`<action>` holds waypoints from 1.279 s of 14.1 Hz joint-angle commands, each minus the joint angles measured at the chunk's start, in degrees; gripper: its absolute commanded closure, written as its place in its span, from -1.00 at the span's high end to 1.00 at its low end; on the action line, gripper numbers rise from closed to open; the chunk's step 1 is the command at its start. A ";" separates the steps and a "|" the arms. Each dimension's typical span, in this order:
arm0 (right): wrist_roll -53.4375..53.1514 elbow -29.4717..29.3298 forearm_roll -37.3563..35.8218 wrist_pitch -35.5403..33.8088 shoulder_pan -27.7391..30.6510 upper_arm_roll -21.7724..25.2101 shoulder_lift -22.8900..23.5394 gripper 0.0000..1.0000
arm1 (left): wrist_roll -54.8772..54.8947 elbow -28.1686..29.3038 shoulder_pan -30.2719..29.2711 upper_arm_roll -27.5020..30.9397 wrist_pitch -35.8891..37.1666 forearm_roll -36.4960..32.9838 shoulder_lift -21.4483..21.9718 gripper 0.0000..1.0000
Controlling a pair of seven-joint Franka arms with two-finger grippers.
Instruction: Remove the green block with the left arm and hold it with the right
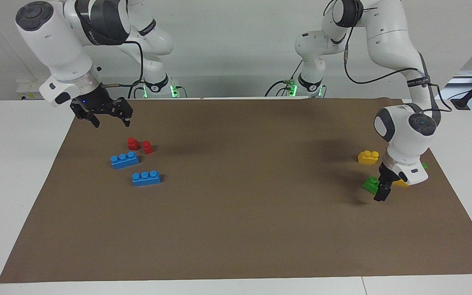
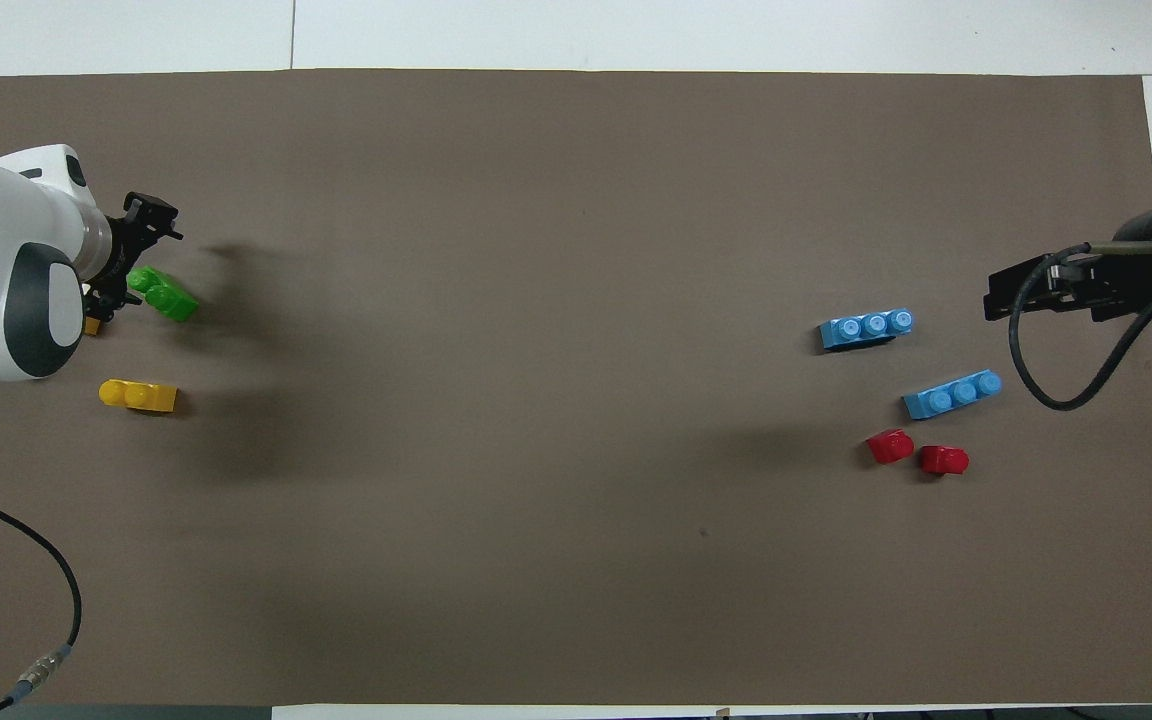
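Observation:
The green block [image 1: 370,184] lies tilted on the brown mat at the left arm's end; it also shows in the overhead view [image 2: 164,295]. My left gripper [image 1: 382,189] is low over the mat with its fingers spread, and the block lies free on the mat, not clamped. In the overhead view the left gripper [image 2: 126,258] sits right beside the block. My right gripper [image 1: 111,120] is open and empty, raised over the mat's edge at the right arm's end; it shows in the overhead view too [image 2: 1011,298].
One yellow brick [image 1: 368,157] lies nearer to the robots than the green block; another [image 1: 402,183] is half hidden under the left wrist. Two blue three-stud bricks [image 1: 124,159] [image 1: 146,178] and two red pieces [image 1: 132,143] [image 1: 147,147] lie under the right gripper's side.

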State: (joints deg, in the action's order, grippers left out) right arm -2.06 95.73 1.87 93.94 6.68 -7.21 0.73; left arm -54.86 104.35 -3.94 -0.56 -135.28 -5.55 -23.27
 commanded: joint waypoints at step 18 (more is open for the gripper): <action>0.21 0.42 -0.90 -1.75 0.36 -0.09 -0.47 1.00 | 48.97 -4.49 0.78 -2.07 34.35 3.96 24.58 1.00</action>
State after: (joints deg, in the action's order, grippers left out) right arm -1.82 95.75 -0.27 93.11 6.75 -7.22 0.73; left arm -8.06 101.40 -3.41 -2.62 -105.83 -3.33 -0.30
